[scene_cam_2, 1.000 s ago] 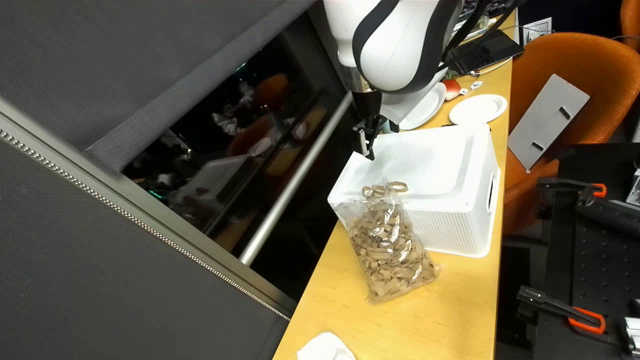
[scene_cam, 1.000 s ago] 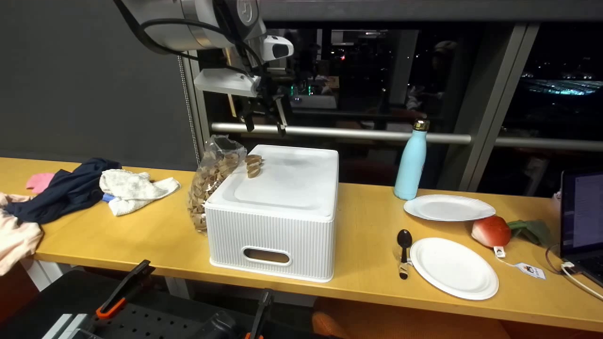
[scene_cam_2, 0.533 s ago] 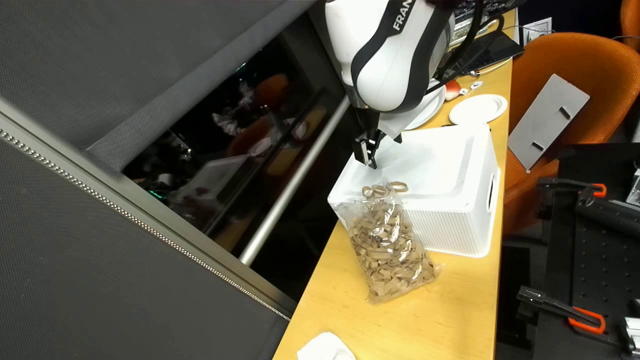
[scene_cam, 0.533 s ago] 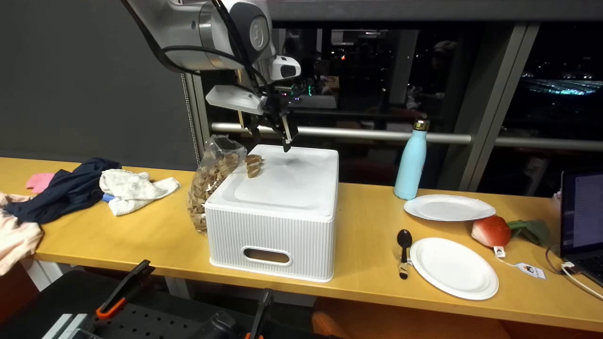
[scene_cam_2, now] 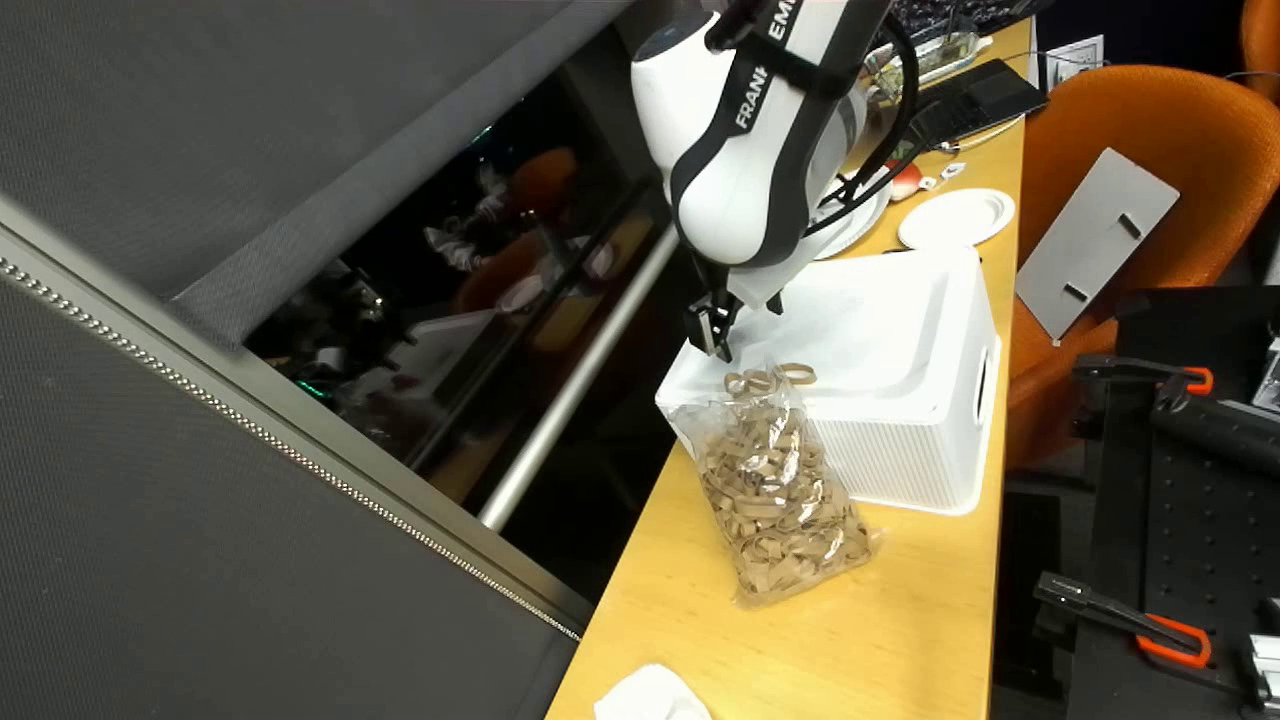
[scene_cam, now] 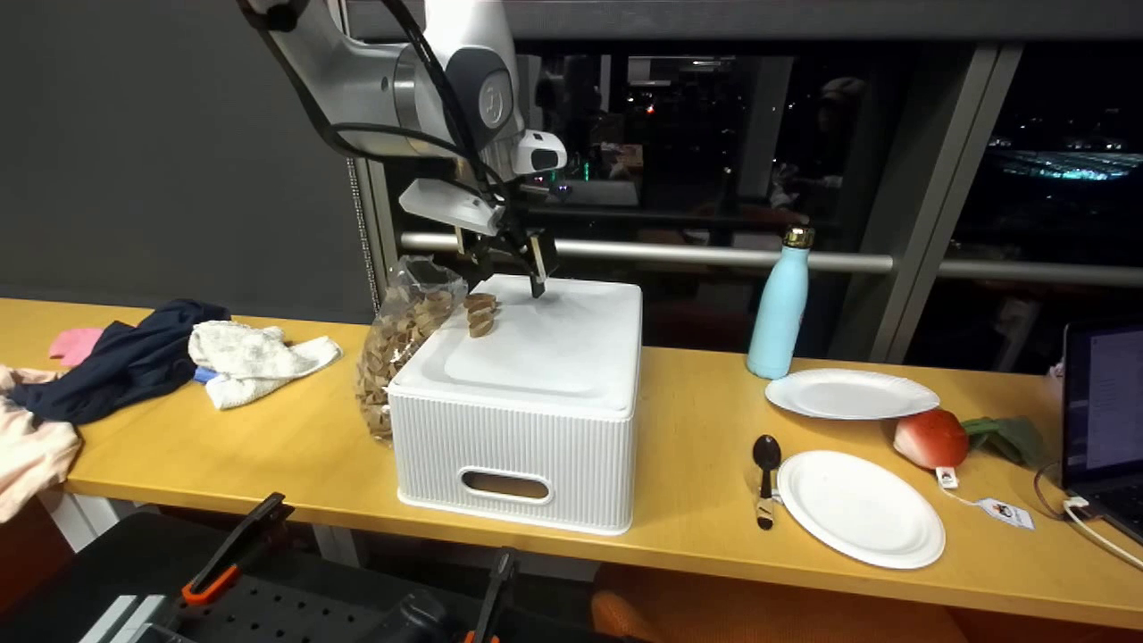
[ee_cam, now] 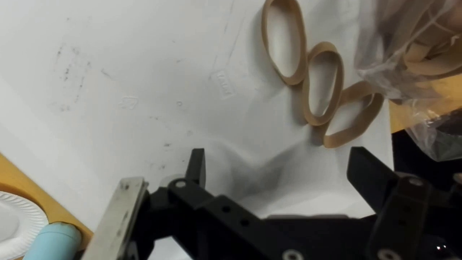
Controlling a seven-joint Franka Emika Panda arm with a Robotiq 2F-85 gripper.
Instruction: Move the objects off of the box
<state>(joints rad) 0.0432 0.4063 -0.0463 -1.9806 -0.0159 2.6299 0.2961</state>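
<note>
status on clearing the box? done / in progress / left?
Done: no removal that I can see; three tan loops are on top of the white box.
In hand: nothing gripped. The tool hangs open over the box, near the loops, apparently lining up.
Left: all three loops, each to be picked and set down off the box.

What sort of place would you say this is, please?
Probably an office or lab at night, judging by the open black laptop, the curved orange fabric chair and the large dark glass window.
</note>
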